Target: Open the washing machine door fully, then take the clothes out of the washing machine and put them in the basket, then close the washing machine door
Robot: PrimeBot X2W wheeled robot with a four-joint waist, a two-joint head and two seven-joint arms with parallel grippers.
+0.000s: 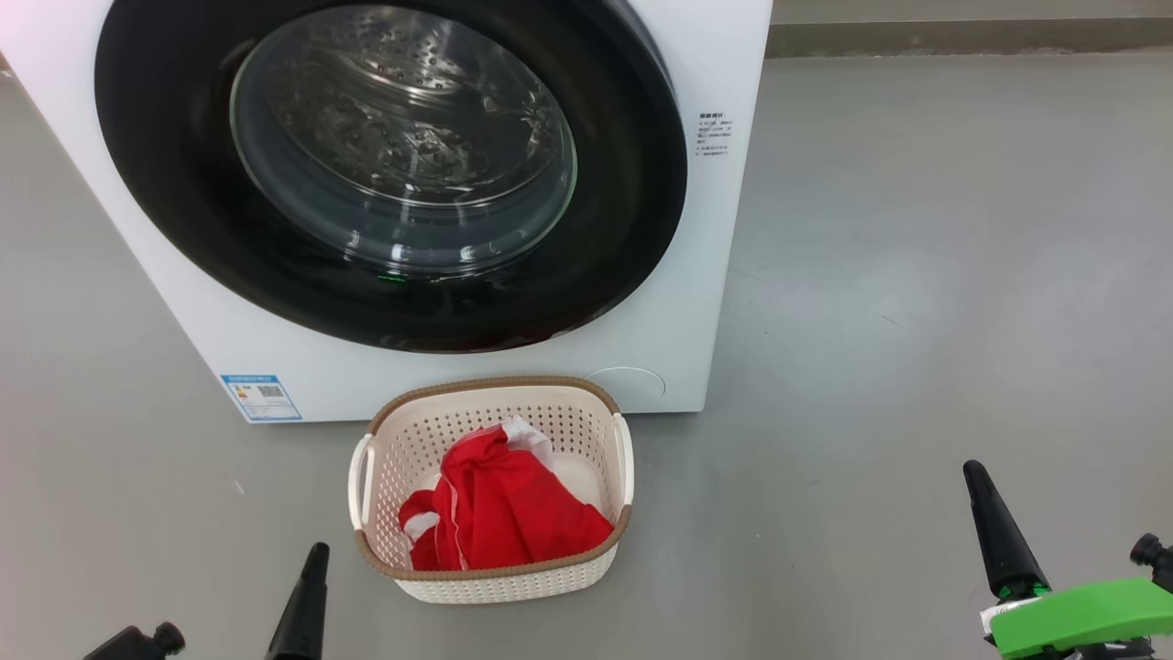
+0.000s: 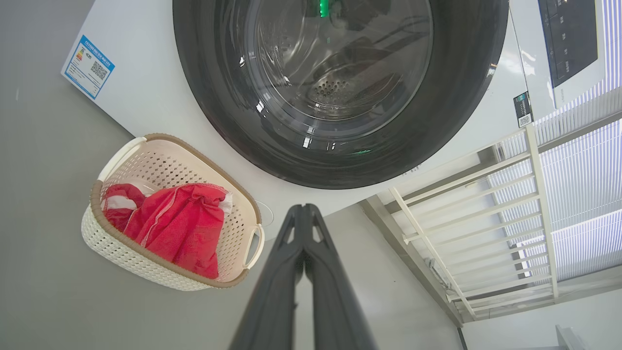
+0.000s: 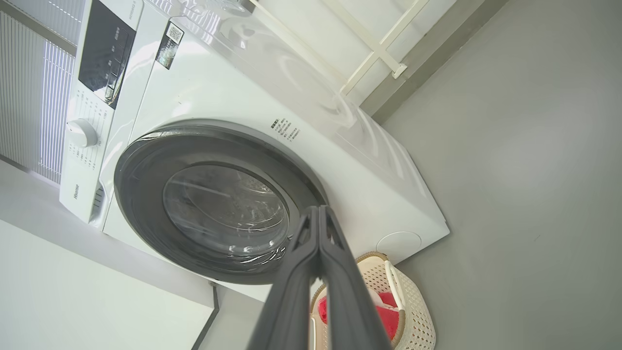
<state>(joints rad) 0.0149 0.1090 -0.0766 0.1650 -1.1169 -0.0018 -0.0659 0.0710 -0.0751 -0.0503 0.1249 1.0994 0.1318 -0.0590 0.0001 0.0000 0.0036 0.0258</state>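
Note:
The washing machine door point(image 1: 394, 165), round with a wide black rim and domed glass, lies flat against the white washing machine point(image 1: 724, 275). Through the glass I see the steel drum. In front of it on the floor stands the cream basket point(image 1: 586, 412), and the red and white clothes point(image 1: 499, 509) lie inside it. My left gripper point(image 1: 316, 555) is shut, in the air left of the basket. My right gripper point(image 1: 973, 472) is shut, well to the right of the basket. Both wrist views show the door point(image 2: 340, 92) point(image 3: 214, 204), the basket point(image 2: 146, 165) point(image 3: 413, 311), the clothes point(image 2: 180, 228) point(image 3: 386, 321) and pressed-together fingertips point(image 2: 303, 209) point(image 3: 318, 209).
Grey floor point(image 1: 935, 275) spreads wide to the right of the machine and around the basket. A blue label point(image 1: 261, 397) sits on the machine's lower left corner. A white railing point(image 2: 486, 209) and blinds stand behind the machine.

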